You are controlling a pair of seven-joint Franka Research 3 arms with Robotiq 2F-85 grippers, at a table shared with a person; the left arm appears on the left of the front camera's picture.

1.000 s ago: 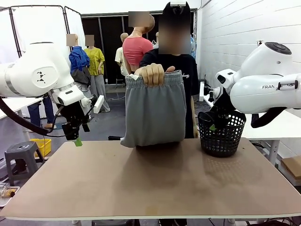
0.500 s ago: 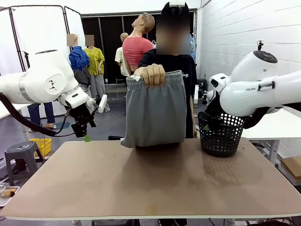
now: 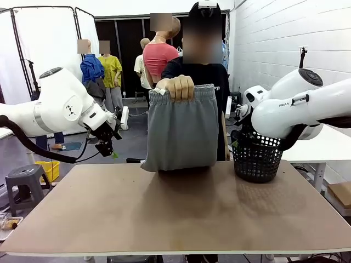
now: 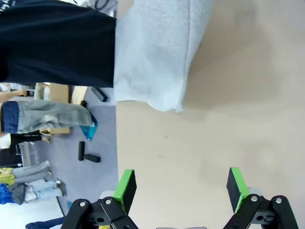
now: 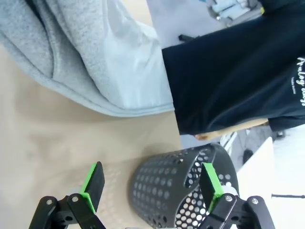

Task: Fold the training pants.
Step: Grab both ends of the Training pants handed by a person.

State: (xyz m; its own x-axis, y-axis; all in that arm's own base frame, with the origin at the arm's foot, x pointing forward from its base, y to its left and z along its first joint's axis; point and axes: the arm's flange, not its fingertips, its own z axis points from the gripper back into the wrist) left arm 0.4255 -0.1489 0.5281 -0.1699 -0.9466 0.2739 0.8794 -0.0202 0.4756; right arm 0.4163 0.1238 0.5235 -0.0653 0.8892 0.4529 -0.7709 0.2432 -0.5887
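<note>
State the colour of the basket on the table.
Black, with round holes all over; the basket shows best in the right wrist view.

The table [image 3: 164,213] has a plain tan-brown top. A black perforated basket [image 3: 258,159] stands on it at the far edge. To the left of the basket, near it but not touching, the grey training pants [image 3: 181,131] hang from a person's hand.

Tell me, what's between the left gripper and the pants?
Nothing is in the way. In the left wrist view, bare table is what lies between the open left gripper and the hanging pants.
</note>
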